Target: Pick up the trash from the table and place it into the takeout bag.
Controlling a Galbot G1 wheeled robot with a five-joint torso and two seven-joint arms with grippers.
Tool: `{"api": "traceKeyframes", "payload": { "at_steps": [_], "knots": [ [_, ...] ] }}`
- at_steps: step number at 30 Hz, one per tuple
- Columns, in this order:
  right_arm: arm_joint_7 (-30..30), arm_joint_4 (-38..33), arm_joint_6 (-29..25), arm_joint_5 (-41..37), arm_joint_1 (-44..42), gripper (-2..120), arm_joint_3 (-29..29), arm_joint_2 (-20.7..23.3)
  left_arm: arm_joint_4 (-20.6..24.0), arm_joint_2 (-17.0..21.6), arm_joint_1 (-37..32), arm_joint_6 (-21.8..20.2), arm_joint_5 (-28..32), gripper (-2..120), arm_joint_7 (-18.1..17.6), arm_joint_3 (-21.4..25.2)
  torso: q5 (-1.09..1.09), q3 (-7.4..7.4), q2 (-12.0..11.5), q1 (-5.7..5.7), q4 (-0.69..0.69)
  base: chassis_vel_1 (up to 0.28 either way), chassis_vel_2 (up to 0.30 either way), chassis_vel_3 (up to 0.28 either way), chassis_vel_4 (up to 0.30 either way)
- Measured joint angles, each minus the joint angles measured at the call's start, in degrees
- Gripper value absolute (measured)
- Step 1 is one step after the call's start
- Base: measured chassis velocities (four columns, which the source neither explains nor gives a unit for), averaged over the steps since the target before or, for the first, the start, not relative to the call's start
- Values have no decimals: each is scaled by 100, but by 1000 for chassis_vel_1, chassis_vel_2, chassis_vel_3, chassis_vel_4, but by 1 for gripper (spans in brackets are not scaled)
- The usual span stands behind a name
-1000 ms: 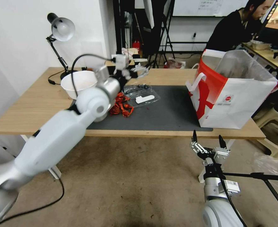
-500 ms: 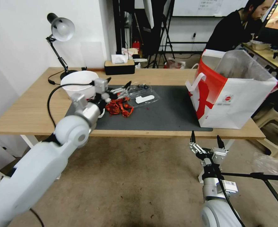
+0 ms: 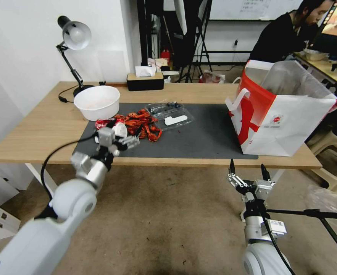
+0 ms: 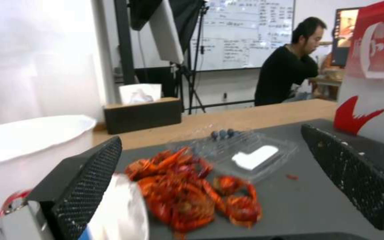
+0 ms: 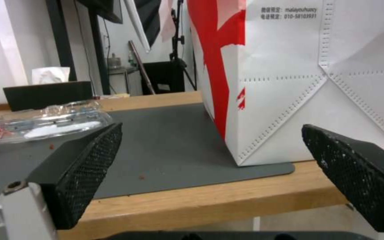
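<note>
Over the past second the left arm has drawn back from the far side of the table (image 3: 42, 126) toward its near edge, uncovering the white bowl (image 3: 97, 101) and the black tissue box (image 3: 145, 81). The left gripper (image 3: 133, 138) now hangs low over the near left corner of the dark grey mat (image 3: 206, 133), its 2 fingers spread wide and holding nothing, aimed at the litter ahead.

That litter lies in 1 cluster on the mat: 1 heap of red crayfish shells (image 3: 139, 124), 1 clear plastic container (image 3: 170, 114) touching the heap on its right side, and 1 blue-white paper cup (image 3: 118, 129) lying on its side at the heap's near left edge. In the left wrist view the cup (image 4: 118, 213) sits just beside one black finger pad (image 4: 85, 186), with the shells (image 4: 187, 193) between the pads.

1 takeout bag (image 3: 286, 114) stands upright and open at the right end of the mat, its foil lining showing. The right gripper (image 3: 247, 172) waits in front of the table's front edge, fingers wide apart and empty, facing the bag's lower corner (image 5: 316, 83). 1 desk lamp (image 3: 73, 38) stands at the far left corner.
</note>
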State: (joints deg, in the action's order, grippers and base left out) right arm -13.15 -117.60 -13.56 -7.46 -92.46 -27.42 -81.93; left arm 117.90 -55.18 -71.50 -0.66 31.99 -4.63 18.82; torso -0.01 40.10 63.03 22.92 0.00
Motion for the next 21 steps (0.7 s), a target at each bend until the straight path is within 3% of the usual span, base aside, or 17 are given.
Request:
{"api": "traceKeyframes", "payload": {
  "at_steps": [7, 21],
  "knots": [
    [2, -8, -2, -13, 18, 100, 25, 4, 42, -377, -741, 353, -451, 100, 41, 377, 1, 0, 0, 0, 0, 0, 0, 0, 0],
    [1, -12, -7, -56, 31, 100, 18, 34, -281, -982, -1463, 1028, -893, 100, 128, 827, 0, 0, 0, 0, 0, 0, 0, 0, 0]
  ]
}}
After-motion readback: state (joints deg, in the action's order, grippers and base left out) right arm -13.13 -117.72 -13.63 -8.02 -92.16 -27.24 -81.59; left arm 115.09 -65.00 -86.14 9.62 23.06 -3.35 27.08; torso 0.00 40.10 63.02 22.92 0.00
